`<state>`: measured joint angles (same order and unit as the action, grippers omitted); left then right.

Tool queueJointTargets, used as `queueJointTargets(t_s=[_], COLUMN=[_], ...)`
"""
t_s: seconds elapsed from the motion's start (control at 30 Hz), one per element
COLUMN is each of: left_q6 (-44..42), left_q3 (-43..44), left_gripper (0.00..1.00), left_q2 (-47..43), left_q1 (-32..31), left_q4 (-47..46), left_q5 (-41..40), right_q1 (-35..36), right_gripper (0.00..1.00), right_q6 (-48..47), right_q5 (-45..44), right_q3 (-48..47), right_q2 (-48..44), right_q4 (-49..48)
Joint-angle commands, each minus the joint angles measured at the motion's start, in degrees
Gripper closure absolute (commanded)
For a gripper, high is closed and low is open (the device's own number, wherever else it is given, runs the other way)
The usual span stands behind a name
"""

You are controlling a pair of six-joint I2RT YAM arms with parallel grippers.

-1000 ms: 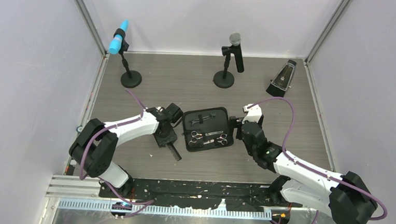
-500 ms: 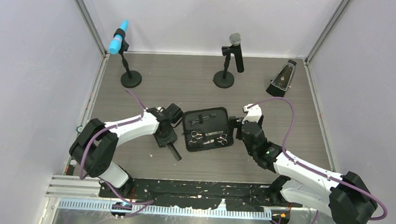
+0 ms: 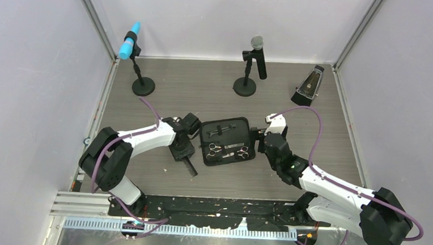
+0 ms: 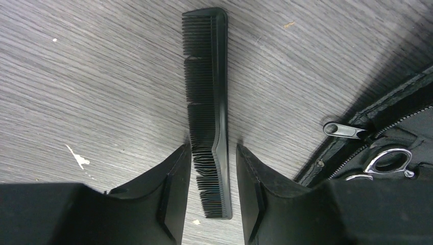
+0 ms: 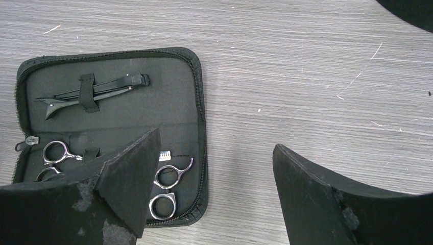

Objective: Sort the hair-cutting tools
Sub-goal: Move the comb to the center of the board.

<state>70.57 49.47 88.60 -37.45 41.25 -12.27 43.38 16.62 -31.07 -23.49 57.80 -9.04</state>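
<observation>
A flat black comb (image 4: 209,102) lies on the wood-grain table, and in the top view the comb (image 3: 189,166) is just left of the black zip case (image 3: 203,134). My left gripper (image 4: 213,148) is down around its near end, open. One finger touches the teeth, and a thin strip of table shows beside the spine. The case (image 5: 117,109) lies open, holding two silver scissors (image 5: 166,191) (image 5: 53,153) and thin black clips (image 5: 92,94) under a strap. My right gripper (image 5: 215,139) hangs wide open and empty over the case's right edge.
At the back stand a blue-headed microphone (image 3: 131,48) and a black microphone (image 3: 256,57), each on a round base. A dark wedge-shaped object (image 3: 308,85) sits at the back right. White walls close in both sides. The case's zip pull (image 4: 344,130) lies close to my left fingers.
The left arm's elbow has shifted slightly. The comb, the case and the right arm stay where they were.
</observation>
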Motion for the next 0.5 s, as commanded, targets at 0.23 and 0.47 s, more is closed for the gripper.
queueJointTargets(t_s=[0.23, 0.47], left_q6=[0.4, 1.09], left_q3=[0.75, 0.22], left_gripper=[0.6, 0.61], left_q2=[4.28, 1.0], left_q1=[-0.6, -0.74], left_q4=[-0.51, 1.09], left_q5=[0.67, -0.38], right_q1=[-0.16, -0.13], right_gripper=[0.12, 0.12], right_q6=[-0.54, -0.62], right_q5=[-0.05, 0.25], right_q3=[-0.27, -0.19], right_q2=[0.56, 0.65], right_q4=[-2.82, -3.07])
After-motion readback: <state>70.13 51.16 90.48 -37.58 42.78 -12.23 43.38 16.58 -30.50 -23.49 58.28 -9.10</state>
